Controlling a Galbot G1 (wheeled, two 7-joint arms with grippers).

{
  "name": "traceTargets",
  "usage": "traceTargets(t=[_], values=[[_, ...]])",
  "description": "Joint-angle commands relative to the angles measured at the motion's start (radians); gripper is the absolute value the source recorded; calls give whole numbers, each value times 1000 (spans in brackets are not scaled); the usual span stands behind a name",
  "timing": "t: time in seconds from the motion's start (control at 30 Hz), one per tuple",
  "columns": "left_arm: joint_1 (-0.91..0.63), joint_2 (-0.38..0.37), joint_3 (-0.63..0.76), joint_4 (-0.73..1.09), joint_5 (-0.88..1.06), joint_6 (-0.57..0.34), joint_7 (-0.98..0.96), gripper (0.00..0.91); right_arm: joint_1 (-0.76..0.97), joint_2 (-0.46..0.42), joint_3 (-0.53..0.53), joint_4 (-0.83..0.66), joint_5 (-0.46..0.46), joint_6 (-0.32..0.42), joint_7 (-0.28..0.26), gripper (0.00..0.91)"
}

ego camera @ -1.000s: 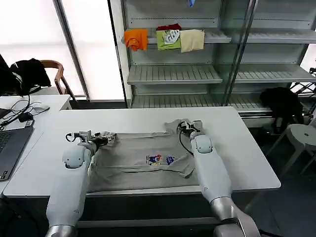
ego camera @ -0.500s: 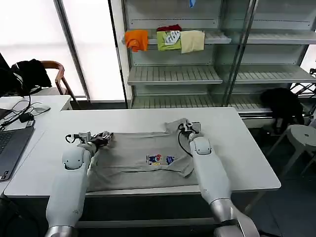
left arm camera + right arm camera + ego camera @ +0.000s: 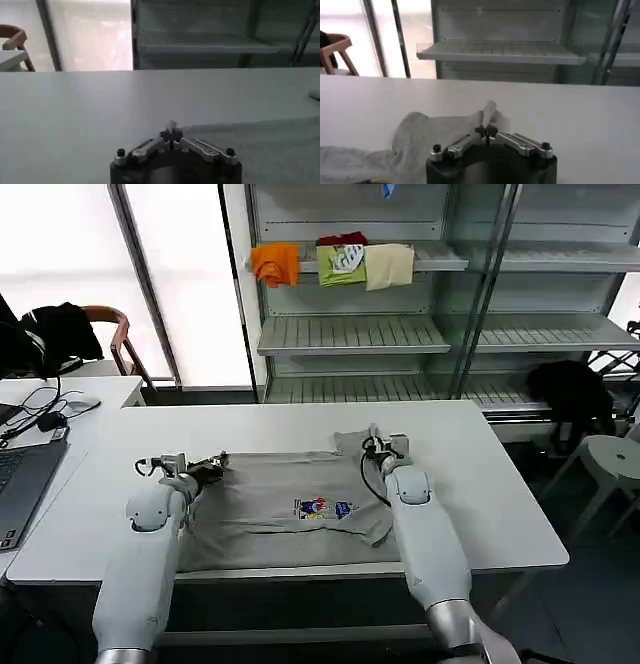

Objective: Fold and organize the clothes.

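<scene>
A light grey short-sleeved shirt lies spread on the white table, its small multicoloured chest print facing up. My left gripper is shut on the shirt's far left corner. In the left wrist view a tuft of the shirt's cloth sticks out between the shut left gripper. My right gripper is shut on the far right sleeve corner, which stands slightly raised. In the right wrist view the shirt's fabric rises to the pinch of the right gripper.
A laptop and cables sit at the table's left end. Beyond the table stands a metal shelf unit holding orange, green and cream garments. A chair stands at the left and a stool at the right.
Both grippers have closed on the shirt's far corners and have shifted only slightly. The right corner has risen a little; the shirt's body lies as before.
</scene>
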Motion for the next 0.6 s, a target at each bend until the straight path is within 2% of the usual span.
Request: traceTargets(t=[0.03,0.3,0.47,0.6], values=[[16,5,-4,-89,-106,-4,-18,0,-47,38,-5,179,64,-15,2,0],[97,39,-20,-253,-243,2,-50,0,-190,-22,-65,429,150,-117,38,0],[195,61,-35,-353,-287,3,-45,10,-289,-65,-89,588,160,-162,40,0],[285,67,-66,-440,-323,2,-29,10,-377,-85,-70,693,159,-181,29,0]])
